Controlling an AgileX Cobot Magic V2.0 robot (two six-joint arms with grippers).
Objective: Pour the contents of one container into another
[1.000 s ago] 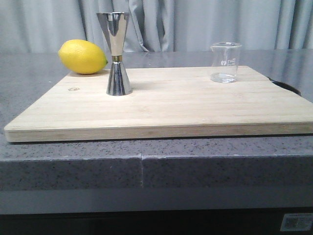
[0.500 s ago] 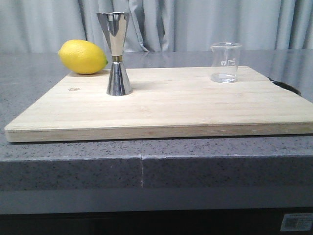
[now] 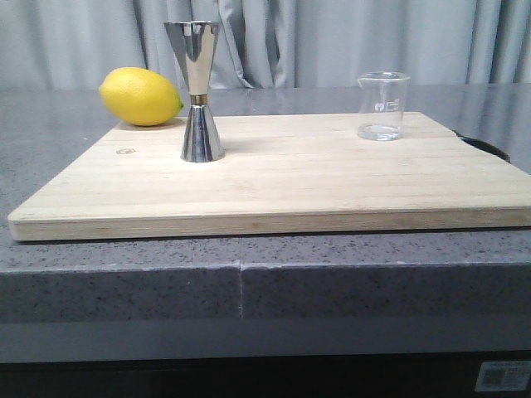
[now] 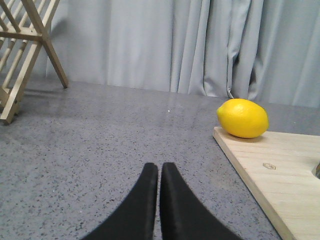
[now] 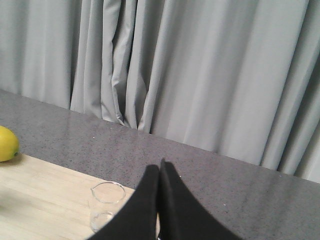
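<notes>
In the front view a small clear glass beaker (image 3: 382, 105) stands upright at the far right of the wooden cutting board (image 3: 299, 182). A shiny steel hourglass jigger (image 3: 198, 91) stands upright on the board's left part. Neither gripper shows in the front view. In the right wrist view the beaker (image 5: 106, 205) sits on the board close beside my right gripper (image 5: 160, 167), which is shut with nothing in it. My left gripper (image 4: 159, 167) is shut and holds nothing, over bare counter off the board's (image 4: 280, 175) left edge.
A yellow lemon (image 3: 140, 96) lies at the board's far left corner, also seen as the lemon (image 4: 243, 118) in the left wrist view. A wooden rack (image 4: 25, 55) stands on the counter further left. Grey curtains hang behind the counter.
</notes>
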